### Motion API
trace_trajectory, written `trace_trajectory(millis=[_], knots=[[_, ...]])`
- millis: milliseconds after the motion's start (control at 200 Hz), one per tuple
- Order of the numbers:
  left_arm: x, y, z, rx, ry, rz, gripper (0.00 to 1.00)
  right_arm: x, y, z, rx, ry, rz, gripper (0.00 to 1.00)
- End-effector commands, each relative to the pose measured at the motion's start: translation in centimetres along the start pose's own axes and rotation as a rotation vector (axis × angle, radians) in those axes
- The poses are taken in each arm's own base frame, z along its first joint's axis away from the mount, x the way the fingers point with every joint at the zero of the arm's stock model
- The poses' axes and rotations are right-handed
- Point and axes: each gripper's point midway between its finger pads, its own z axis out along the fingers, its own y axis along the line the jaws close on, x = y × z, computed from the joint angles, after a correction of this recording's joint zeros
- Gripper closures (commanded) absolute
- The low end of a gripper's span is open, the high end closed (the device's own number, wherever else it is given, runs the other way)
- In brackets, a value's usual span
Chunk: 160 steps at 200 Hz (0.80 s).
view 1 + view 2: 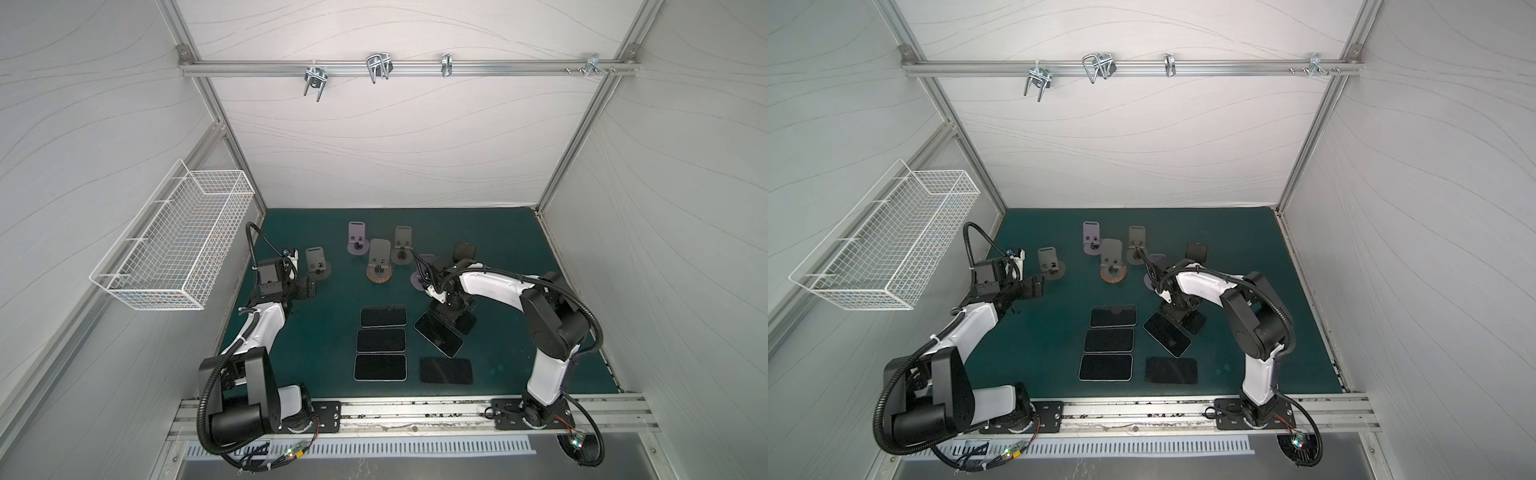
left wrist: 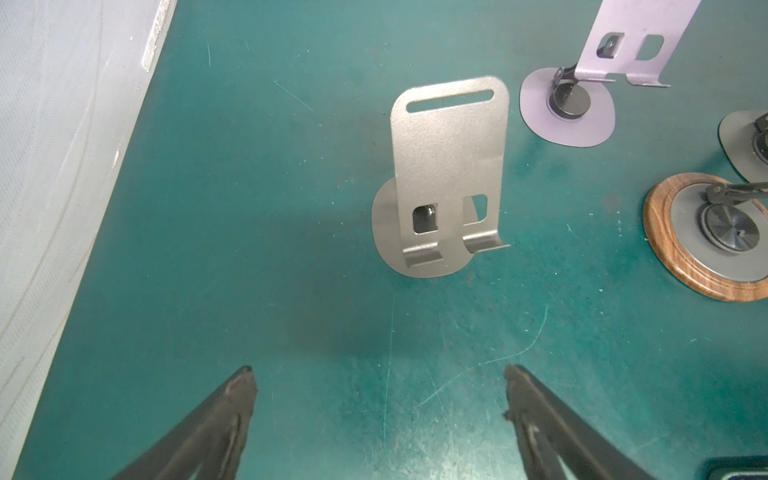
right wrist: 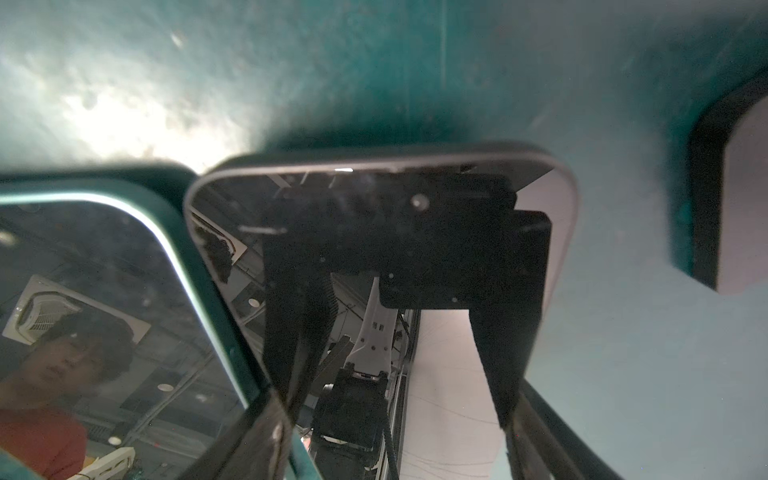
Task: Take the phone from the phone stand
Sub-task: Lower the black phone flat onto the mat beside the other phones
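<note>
Now, counter (image 1: 316, 332): lying green and scuffed between white walls (image 1: 395, 145).
Left fingers (image 2: 232, 399): standing apart, facing a stand (image 2: 449, 166).
Right fingers (image 3: 266, 440): clamping a phone (image 3: 374, 232).

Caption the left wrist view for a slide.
Open left gripper hovers over the teal mat, facing an empty grey metal phone stand.

You see pale walls (image 1: 395, 145) with faint wavy lines, a metal rail (image 1: 407, 66) carrying hooks (image 1: 377, 66), a white wire basket (image 1: 174, 237) on the left wall, and a dark green surface (image 1: 324, 316), evenly lit.
</note>
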Motion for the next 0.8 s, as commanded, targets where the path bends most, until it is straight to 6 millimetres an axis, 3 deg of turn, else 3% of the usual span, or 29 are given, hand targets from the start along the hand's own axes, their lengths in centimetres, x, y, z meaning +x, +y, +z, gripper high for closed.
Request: trace_trajectory(millis=[0, 795], knots=[[-1.7, 0.2, -0.4, -0.003, -0.048, 0.009, 0.05, 1.8, 0.2, 1.8, -0.01, 0.102, -0.022, 0.36], [-1.6, 0.0, -0.5, 0.008, -0.049, 0.014, 0.05, 2.5, 0.6, 3.0, -0.05, 0.156, -0.009, 0.29]])
